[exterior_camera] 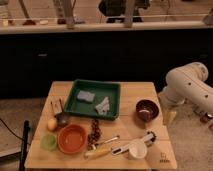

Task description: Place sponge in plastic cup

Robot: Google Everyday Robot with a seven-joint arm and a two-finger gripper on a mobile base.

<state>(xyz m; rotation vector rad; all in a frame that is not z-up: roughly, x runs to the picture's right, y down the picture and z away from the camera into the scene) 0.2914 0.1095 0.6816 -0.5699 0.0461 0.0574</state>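
Observation:
A grey-blue sponge (86, 96) lies in the left part of a green tray (114, 90) at the back of the wooden table. A small green plastic cup (48, 142) stands at the table's front left corner, next to an orange bowl. My white arm (189, 86) reaches in from the right. My gripper (170, 117) hangs just off the table's right edge, far from both the sponge and the cup. It holds nothing that I can see.
The tray also holds a pale crumpled object (102, 106). On the table (129, 127) are an orange bowl (72, 138), a dark red bowl (147, 109), a white cup (136, 149), a metal cup (61, 118), a yellow fruit (51, 124), dark grapes (94, 132) and utensils (102, 151).

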